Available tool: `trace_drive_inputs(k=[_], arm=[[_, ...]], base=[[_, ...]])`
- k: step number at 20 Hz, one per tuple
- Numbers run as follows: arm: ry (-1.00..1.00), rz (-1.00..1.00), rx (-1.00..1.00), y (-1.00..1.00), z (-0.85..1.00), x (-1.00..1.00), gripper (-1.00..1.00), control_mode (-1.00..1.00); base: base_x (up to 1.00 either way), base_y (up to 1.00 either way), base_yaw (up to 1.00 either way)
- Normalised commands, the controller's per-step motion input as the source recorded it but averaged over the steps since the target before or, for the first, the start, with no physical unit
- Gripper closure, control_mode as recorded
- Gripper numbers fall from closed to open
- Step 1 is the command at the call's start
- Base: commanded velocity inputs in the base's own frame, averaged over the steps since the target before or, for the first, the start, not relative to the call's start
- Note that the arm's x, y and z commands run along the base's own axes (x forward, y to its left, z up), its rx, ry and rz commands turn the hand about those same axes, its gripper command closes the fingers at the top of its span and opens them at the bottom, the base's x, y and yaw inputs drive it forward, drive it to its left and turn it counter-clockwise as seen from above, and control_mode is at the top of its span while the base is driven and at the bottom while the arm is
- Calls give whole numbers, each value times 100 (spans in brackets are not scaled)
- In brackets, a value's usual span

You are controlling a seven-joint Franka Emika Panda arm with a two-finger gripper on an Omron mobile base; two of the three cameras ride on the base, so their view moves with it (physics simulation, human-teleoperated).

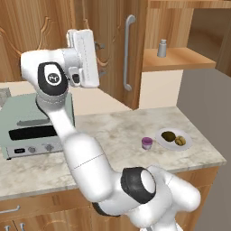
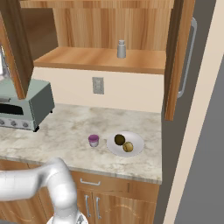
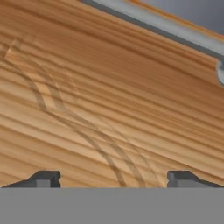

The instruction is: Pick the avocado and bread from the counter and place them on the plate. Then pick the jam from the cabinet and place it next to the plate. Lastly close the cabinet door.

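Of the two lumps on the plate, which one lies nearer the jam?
The avocado, the dark olive one. It sits on the side of the plate facing the jam; the paler tan bread lies beyond it.

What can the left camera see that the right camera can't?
Left base view: the gripper, raised near the cabinet door with its silver handle. Right base view: a wall outlet above the counter. Both: the plate holding the avocado and bread, the jam beside it, the toaster oven, and the grey shaker on the shelf.
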Motion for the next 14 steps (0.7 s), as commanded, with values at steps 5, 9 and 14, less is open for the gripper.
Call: trace_drive_inputs(k=[5, 9, 14], arm=[[-12, 35, 10, -69, 0, 0, -100, -100], [-7, 46, 9, -66, -25, 33, -100, -100], [-2, 51, 2, -49, -58, 89, -100, -100]], base=[[0, 0, 0], [0, 0, 0], [0, 0, 0]])
